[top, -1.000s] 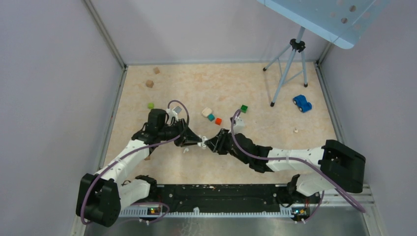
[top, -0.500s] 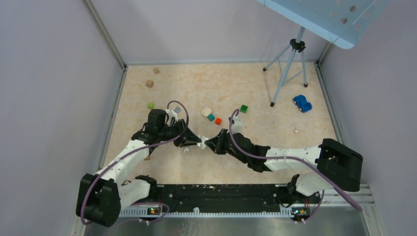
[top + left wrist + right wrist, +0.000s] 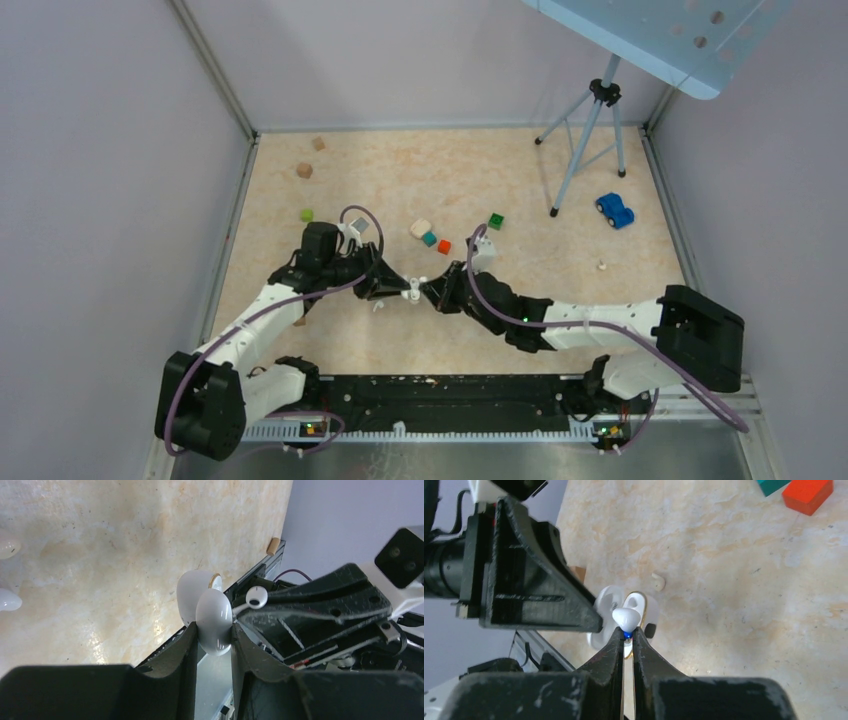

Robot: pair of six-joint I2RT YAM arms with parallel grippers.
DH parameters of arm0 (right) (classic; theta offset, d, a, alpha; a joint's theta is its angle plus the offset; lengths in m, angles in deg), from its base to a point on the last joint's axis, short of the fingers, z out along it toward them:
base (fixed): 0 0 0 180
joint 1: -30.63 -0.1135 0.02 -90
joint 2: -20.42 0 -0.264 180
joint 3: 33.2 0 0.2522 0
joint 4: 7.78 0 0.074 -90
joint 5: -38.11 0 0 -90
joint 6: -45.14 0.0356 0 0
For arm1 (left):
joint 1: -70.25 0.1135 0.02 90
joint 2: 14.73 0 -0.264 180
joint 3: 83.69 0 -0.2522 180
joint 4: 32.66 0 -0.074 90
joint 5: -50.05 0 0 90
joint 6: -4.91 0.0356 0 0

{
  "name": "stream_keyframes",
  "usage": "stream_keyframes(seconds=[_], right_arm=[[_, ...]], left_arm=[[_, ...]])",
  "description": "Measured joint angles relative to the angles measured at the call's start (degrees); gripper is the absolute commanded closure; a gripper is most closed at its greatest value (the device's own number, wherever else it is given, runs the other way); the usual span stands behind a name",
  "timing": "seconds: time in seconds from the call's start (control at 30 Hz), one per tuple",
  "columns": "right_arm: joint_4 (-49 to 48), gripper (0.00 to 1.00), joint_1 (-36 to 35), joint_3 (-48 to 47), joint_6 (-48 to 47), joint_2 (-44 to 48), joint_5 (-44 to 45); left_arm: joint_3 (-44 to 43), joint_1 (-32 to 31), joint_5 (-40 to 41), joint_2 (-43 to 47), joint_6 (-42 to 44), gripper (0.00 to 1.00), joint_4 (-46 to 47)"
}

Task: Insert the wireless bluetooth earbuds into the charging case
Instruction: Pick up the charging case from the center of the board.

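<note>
My left gripper is shut on a glossy white hinged charging case and holds it open above the table, its gold-rimmed half behind. My right gripper is shut on the stem of one white earbud with a blue light. The earbud's head touches or nearly touches the case. It also shows in the left wrist view, beside the case. A small whitish piece, probably the second earbud, lies on the table under the case.
A cream block, a teal cube and a red cube lie just behind the grippers. Green cubes, two wooden blocks, a blue toy car, a tripod and a small bead lie farther off.
The right arm's forearm has shifted slightly. Both grippers stay tip to tip, and the left keeps its hold, while the right has just closed on the earbud.
</note>
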Motion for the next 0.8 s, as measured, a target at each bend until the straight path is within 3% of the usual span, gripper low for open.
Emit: stream_keyframes(seconds=[0.23, 0.8], right_arm=[[0.4, 1.0, -6.3, -2.4, -5.1, -0.2, 7.4], [-0.3, 1.0, -8.0, -2.6, -10.5, -3.8, 14.3]], left_arm=[[1.7, 0.2, -0.4, -0.2, -3.6, 0.88, 0.8], [1.9, 3.2, -2.5, -0.2, -5.7, 0.88, -1.3]])
